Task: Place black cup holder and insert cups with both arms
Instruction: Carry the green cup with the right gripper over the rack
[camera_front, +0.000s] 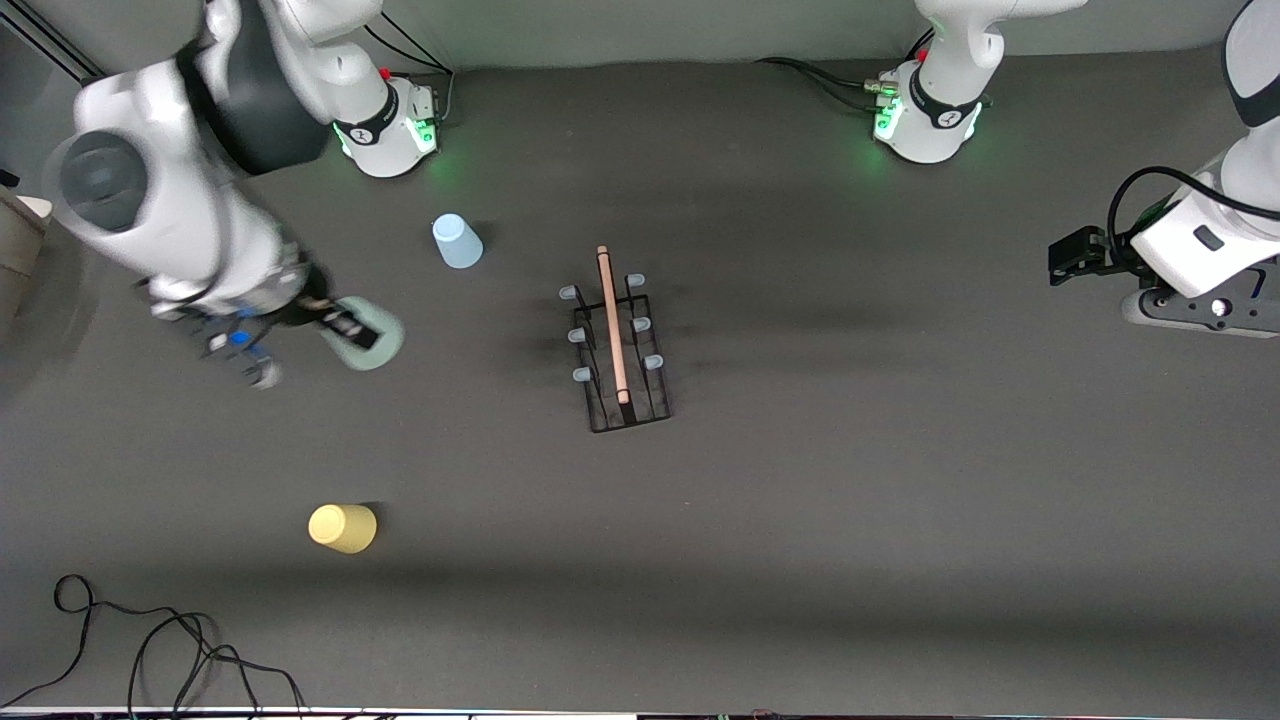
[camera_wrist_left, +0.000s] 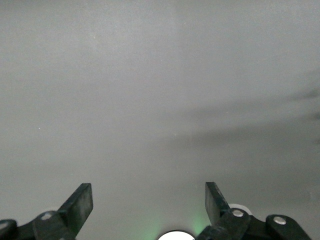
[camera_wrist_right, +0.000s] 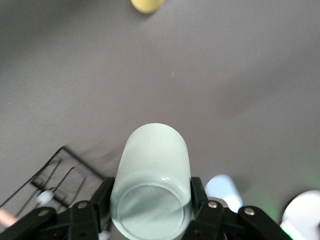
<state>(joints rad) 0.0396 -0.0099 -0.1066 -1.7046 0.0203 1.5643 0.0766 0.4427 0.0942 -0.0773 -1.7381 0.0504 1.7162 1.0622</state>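
Right gripper (camera_front: 340, 325) had the green cup (camera_wrist_right: 152, 185) clamped, up over the table; left gripper (camera_wrist_left: 149, 200) waited w/ fingers spread. I saw black cup holder (camera_front: 618, 345) standing mid-table.

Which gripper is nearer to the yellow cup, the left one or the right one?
The right. The right gripper, shut on the green cup, is up in the air at the yellow cup's end of the table. The left gripper waits open at the left arm's end.

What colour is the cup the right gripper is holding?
Pale sage green cup, clearest in the right wrist view, clamped in the right gripper.
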